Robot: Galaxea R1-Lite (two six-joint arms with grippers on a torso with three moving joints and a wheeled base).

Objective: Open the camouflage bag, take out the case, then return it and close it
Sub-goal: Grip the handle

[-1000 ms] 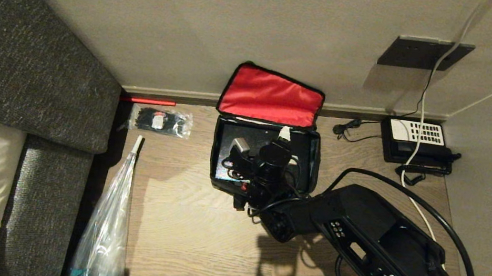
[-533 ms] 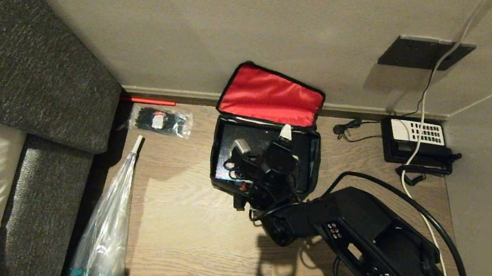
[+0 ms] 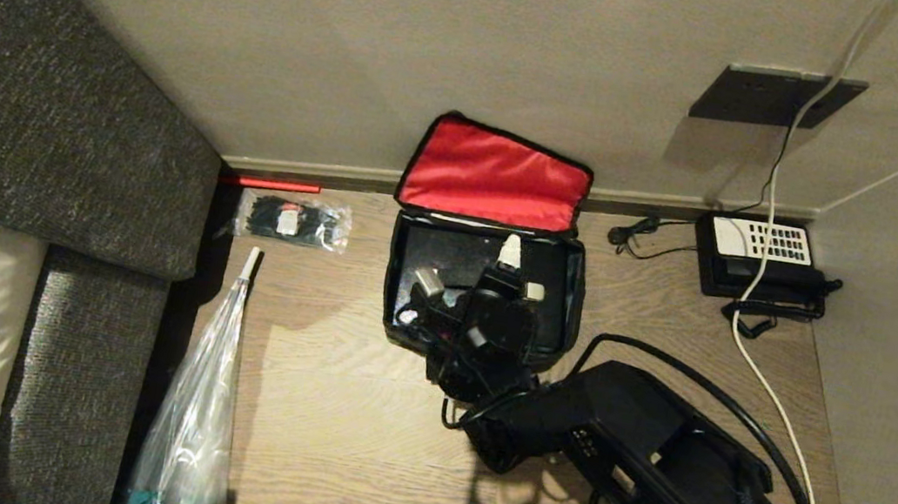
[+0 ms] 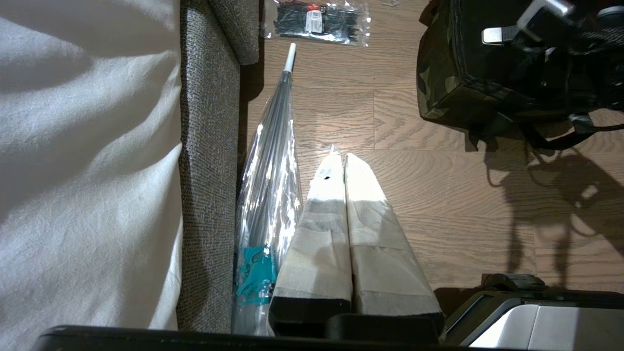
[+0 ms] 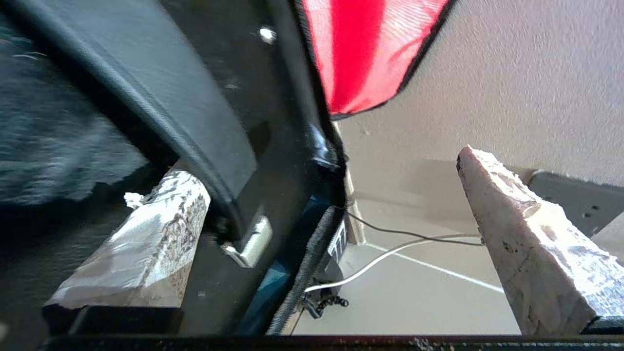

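The camouflage bag [image 3: 391, 279] stands open on the wood floor by the wall, its red-lined lid [image 3: 495, 175] tipped back. The black case [image 3: 457, 258] lies inside it. My right gripper [image 3: 523, 271] hangs open over the bag's right half. In the right wrist view one fingertip [image 5: 146, 243] sits beside the case's black handle [image 5: 161, 107] and its pale end [image 5: 248, 243]; the other fingertip [image 5: 526, 243] is out past the bag's rim. Nothing is gripped. My left gripper [image 4: 341, 161] is parked shut above the floor, with the bag's camouflage side [image 4: 434, 83] ahead of it.
A black telephone [image 3: 755, 260] with a white cable [image 3: 755, 321] sits in the right corner. A packet of cable ties [image 3: 293, 220] and a plastic-wrapped umbrella [image 3: 205, 393] lie left of the bag, beside the grey sofa [image 3: 34, 141].
My right arm has drawn slightly toward the near left and its wrist has rolled, so the fingertips point differently over the bag. The gripper stays open. Bag and case have not moved.
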